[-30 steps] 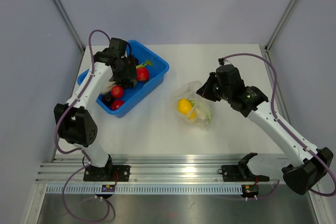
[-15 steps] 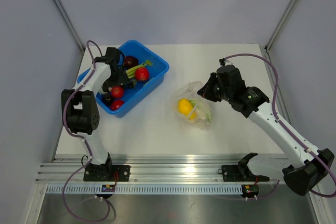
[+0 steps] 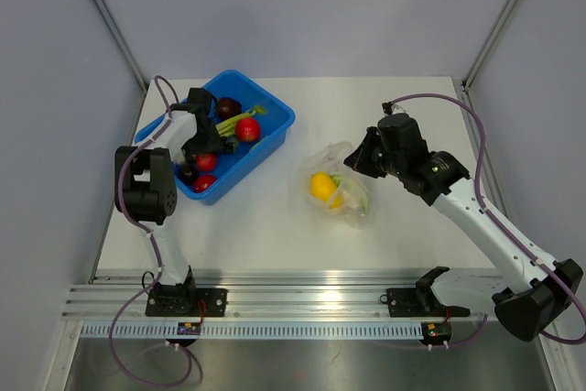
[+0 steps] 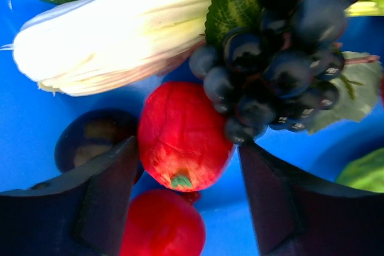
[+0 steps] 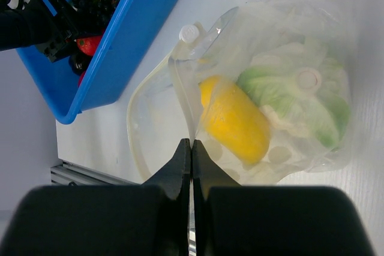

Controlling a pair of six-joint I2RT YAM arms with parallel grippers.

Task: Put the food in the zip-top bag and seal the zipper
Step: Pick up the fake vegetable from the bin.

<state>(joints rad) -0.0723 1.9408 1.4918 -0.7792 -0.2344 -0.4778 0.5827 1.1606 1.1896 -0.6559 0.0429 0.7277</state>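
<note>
Over the last second the left arm has folded in and sunk its wrist into the blue tub (image 3: 275, 121). The left jaws now stand open astride a red tomato (image 4: 183, 139). The right jaws, unmoved, are pinched shut on the rim of the zip-top bag (image 5: 150, 124), which lies on the surface (image 3: 275, 226) with a yellow pepper (image 5: 234, 118) inside. The tomato is creased, hard and rounded, so I would close across its widest part, slowly, clear of the glossy grape bunch (image 4: 282, 52) touching it. The bag film is thin and crinkly.
</note>
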